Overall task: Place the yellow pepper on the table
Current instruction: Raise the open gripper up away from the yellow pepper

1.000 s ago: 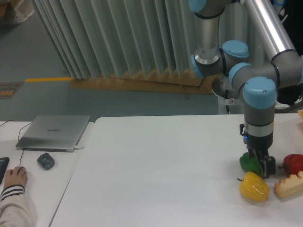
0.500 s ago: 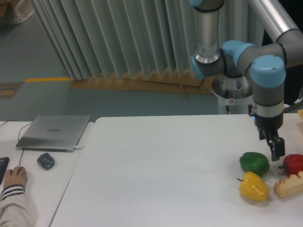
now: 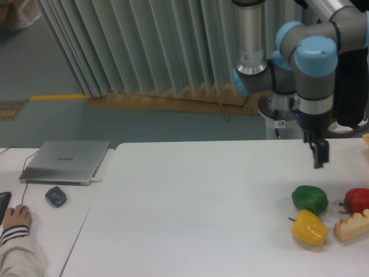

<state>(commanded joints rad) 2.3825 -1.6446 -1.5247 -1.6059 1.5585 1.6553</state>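
nearest the camera, at the right of the table (image 3: 190,213), the yellow pepper (image 3: 309,227) lies on the white top with its short dark stem pointing left. just to its right sits a pale, ridged piece of bread-like food (image 3: 353,225), cut off by the frame edge. behind the yellow one the green pepper (image 3: 309,199) rests close by, nearly touching it, and the red pepper (image 3: 357,200) sits further right, partly out of the frame.

the gripper (image 3: 319,154) hangs in the air above and behind the green pepper, well apart from the yellow pepper, which lies below it and nearer the camera. it holds nothing. its fingers point down and look like one dark narrow shape from this angle, so whether they are parted or closed cannot be told.

at the far left a smaller white desk (image 3: 40,231) carries a closed laptop (image 3: 66,161) and a dark mouse (image 3: 55,196); a person's hand (image 3: 18,216) in a striped cuff rests at the corner, the arm cut off by the edge. beyond the table hangs a pleated grey curtain (image 3: 132,46), and the upper part of the arm runs out of the top of the frame.
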